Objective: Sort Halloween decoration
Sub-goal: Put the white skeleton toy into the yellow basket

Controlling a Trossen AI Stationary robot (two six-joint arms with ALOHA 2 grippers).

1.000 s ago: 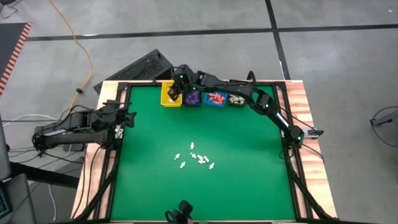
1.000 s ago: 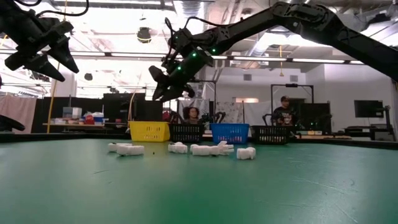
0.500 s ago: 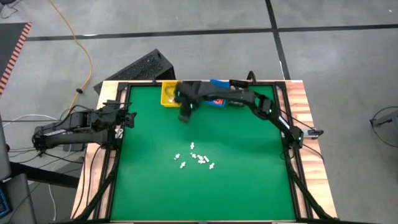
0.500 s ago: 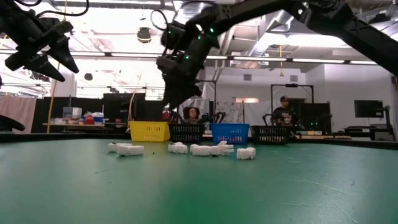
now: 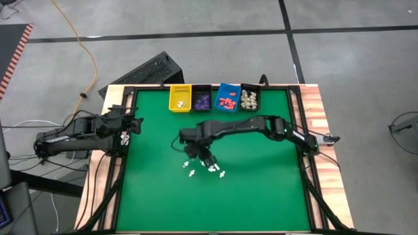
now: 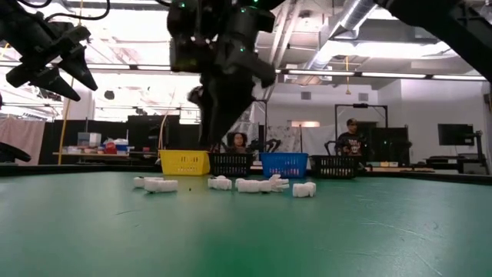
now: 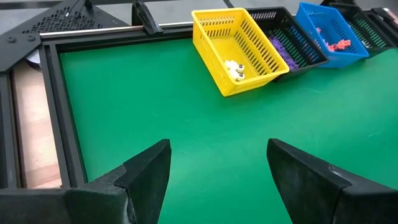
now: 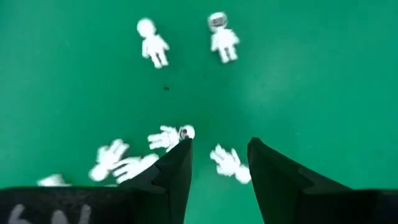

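White Halloween figurines scattered in a loose cluster at mid-table on the green mat, more pieces already lying in the yellow bin, black bin, blue bin and far black bin lined along the back edge. Right gripper poised directly over the cluster, fingers parted and empty, one white figure lying between the tips. Left gripper raised at the table's left edge, spread wide, holding nothing
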